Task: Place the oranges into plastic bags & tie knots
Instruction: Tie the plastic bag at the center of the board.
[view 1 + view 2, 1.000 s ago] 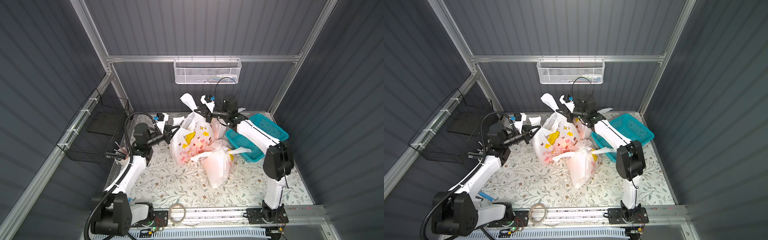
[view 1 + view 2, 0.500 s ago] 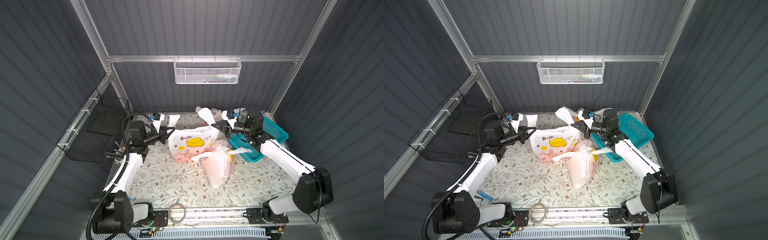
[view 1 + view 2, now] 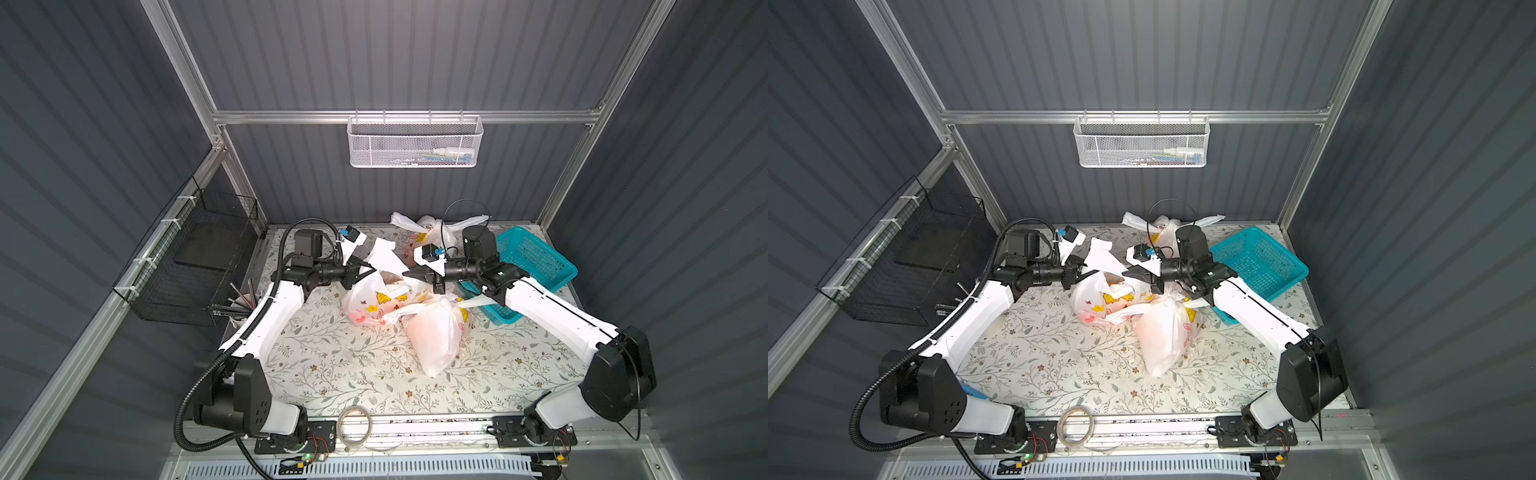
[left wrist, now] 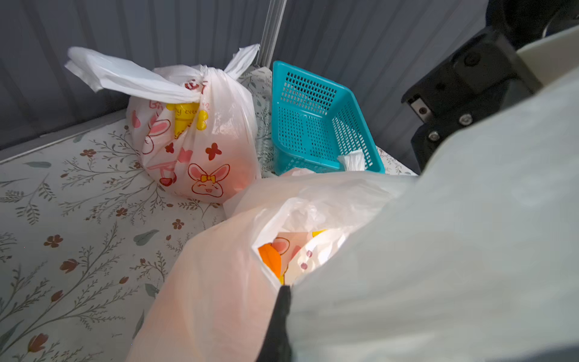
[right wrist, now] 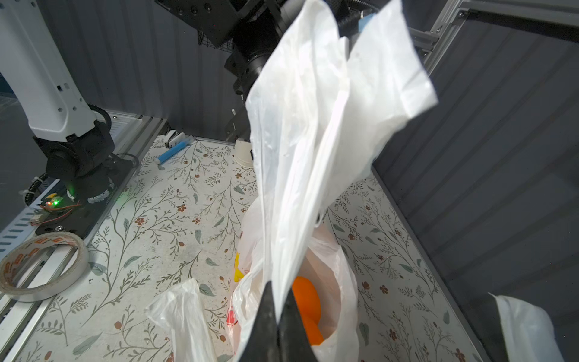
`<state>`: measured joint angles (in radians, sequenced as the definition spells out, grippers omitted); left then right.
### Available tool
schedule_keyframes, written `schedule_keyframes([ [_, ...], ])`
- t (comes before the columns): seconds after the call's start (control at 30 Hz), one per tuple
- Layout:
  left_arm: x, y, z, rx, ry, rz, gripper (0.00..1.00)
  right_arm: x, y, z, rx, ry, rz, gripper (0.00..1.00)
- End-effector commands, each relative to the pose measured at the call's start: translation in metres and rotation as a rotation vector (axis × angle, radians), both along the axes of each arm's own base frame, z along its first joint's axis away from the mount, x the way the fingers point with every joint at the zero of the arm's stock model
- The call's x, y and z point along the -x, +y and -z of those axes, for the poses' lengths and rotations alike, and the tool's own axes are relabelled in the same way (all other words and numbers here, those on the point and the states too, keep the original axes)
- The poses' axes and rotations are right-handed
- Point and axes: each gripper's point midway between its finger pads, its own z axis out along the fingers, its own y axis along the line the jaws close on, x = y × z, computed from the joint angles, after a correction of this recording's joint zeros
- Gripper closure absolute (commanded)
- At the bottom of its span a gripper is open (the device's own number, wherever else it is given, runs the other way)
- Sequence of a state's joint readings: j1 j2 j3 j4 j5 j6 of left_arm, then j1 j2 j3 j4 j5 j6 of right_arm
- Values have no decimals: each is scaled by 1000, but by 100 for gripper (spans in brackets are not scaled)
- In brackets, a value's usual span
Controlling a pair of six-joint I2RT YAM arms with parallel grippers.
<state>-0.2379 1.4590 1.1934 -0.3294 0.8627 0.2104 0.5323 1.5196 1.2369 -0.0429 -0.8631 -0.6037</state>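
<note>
I'm pinching the handle strips (image 5: 313, 141) of the open bag (image 3: 372, 305) w/ left gripper (image 3: 365, 274) & right gripper (image 3: 411, 274) both clamped shut, bag sitting back-centre on the table (image 3: 332, 374); film's looking thin & slippery, oranges (image 5: 305, 301) weighing it down, so I'm reckoning strip ends are the safest hold.

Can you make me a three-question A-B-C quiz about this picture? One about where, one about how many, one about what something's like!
1. Where is the teal basket? A) hanging on the wall B) on the table at the back, beside the right arm C) under the table
2. How many plastic bags are there? A) one B) three C) six
3. How is the middle bag? A) knotted shut B) flat, empty C) open, oranges inside

Answers: 1 B, both top views show it there. 2 B, a back bag, the middle bag and a front bag. 3 C, the right wrist view shows oranges in its open mouth, with left tool and right tool shut on its handles.
</note>
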Motion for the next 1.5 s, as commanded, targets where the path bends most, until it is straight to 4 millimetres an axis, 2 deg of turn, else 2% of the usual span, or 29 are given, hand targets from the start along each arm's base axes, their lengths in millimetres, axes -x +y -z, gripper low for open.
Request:
schedule_keyframes([
  [0.0,8,-9,5,-37,12,59,92,-7,0,6,55,-17,15,100],
  [0.23,22,-23,-4,-5,-23,145,74,-23,1,19,128,-10,43,100],
  [0.4,29,-27,-13,28,-54,181,62,-29,-1,19,131,-18,50,100],
  [0.83,33,-35,-34,92,-99,245,49,-28,-6,24,155,2,31,100],
  [1.33,28,-42,-38,110,-101,247,50,-33,-9,33,204,4,48,100],
  [1.4,27,-42,-36,110,-94,241,55,-32,-9,33,203,5,45,100],
  [1.47,26,-42,-37,111,-95,237,64,-32,-8,32,198,8,43,100],
])
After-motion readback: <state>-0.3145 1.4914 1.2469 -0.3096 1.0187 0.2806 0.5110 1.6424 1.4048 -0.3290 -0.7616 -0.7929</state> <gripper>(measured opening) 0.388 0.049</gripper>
